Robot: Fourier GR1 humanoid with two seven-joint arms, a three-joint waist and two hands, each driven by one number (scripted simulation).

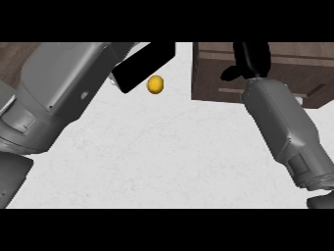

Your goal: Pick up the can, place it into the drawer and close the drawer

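The white counter point(162, 162) takes up most of the head view, with dark wood flooring visible past its far-left edge. At the far right a brown wooden drawer unit point(285, 63) sits on the counter; whether the drawer is open or closed cannot be read from this angle, though panel lines and a stepped front are seen. The left forearm point(54, 98) is raised close to the camera, hence its bulk and the amount of counter hidden behind it. The right forearm point(292, 132) is extended forward over the drawer unit, presumably to work at the drawer. The left hand point(144, 66) is out of view; a flat black object stands just beside a small yellow-orange oval object point(155, 84) on the counter, not touching as far as can be told. The right hand point(250, 58) is over the drawer front with fingers pointing away and a thumb sticking out sideways; whether anything is enclosed cannot be told. No can is identifiable: it may be hidden under the right hand or inside the drawer, but that is a guess. The task's stage is therefore judged uncertain, probably at placing or closing.
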